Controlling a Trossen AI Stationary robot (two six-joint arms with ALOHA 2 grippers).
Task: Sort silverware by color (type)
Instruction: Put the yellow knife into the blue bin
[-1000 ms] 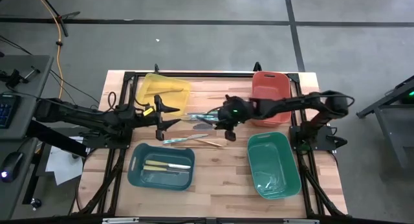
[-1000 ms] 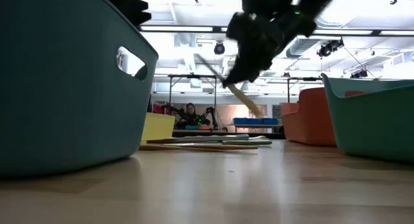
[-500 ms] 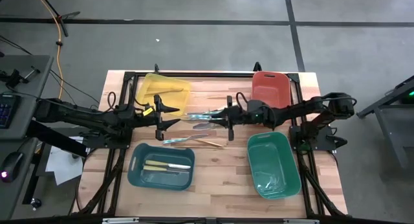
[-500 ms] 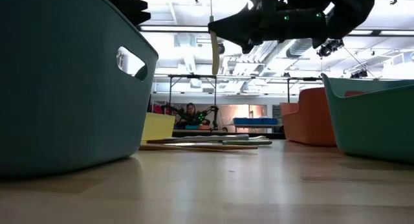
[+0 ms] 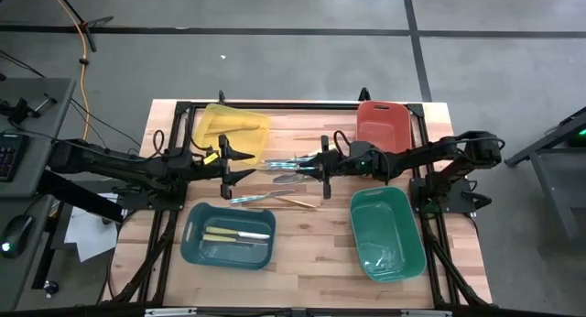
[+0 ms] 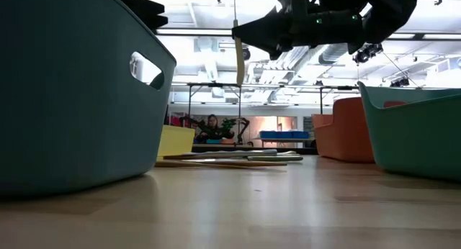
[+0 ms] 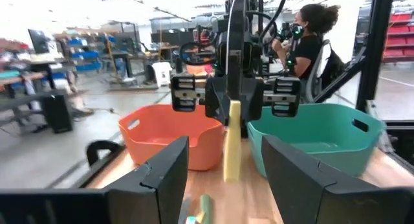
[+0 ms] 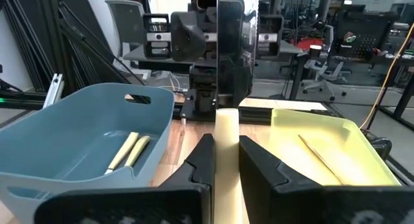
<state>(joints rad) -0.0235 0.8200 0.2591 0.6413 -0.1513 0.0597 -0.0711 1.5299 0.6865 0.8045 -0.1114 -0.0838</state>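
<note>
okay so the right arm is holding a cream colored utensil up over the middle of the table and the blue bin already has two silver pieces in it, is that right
Not quite. The right gripper does hold a cream utensil above mid-table, its jaws shut on it. But the two pieces in the blue bin are cream-yellow, not silver; the high view and right wrist view show this.

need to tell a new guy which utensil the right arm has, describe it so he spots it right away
Start at the orange bin at the table's far right corner and follow the right arm toward the table's middle to the right gripper. Pinched in its shut fingers is a cream-yellow utensil, hanging upright in the air. The other loose silverware lies flat on the wood; this piece alone is lifted off it.
</note>
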